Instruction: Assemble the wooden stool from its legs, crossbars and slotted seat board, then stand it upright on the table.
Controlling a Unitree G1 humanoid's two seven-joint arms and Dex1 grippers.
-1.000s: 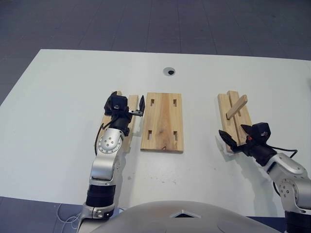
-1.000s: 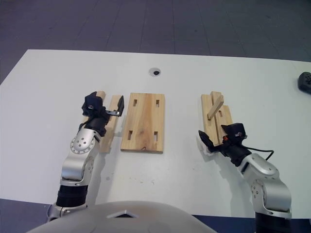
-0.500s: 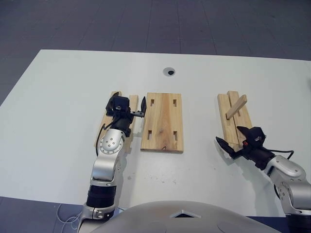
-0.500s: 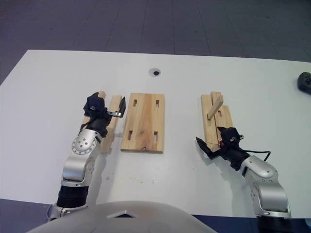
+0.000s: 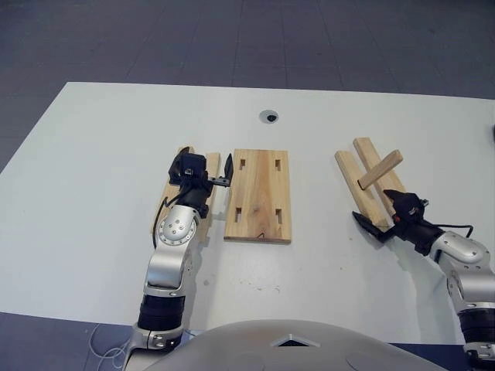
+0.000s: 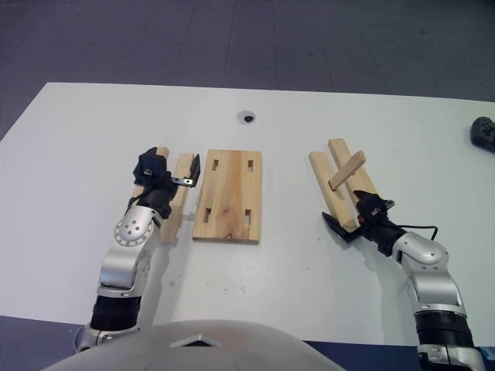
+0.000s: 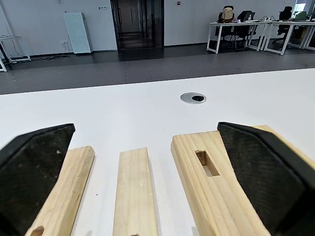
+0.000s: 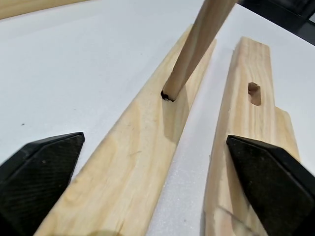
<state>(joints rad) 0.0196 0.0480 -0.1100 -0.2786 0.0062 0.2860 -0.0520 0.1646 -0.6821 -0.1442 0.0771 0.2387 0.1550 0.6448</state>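
The slotted seat board lies flat mid-table. Two wooden legs lie just left of it. My left gripper hovers open over their far ends; its view shows both legs and the board's slotted corner. At the right, two more legs lie splayed at an angle, and a crossbar stands tilted in a hole in the left one. My right gripper stands open at their near ends. Its view has the crossbar's end in one leg, with the slotted leg alongside.
A round cable grommet sits in the white table behind the board. A dark object lies at the far right edge. Bare tabletop stretches between the board and the right-hand legs and along the front edge.
The right-hand legs have swung so that their far ends point more to the left, and they now lie apart. My right gripper has lowered and turned. The left arm has barely moved.
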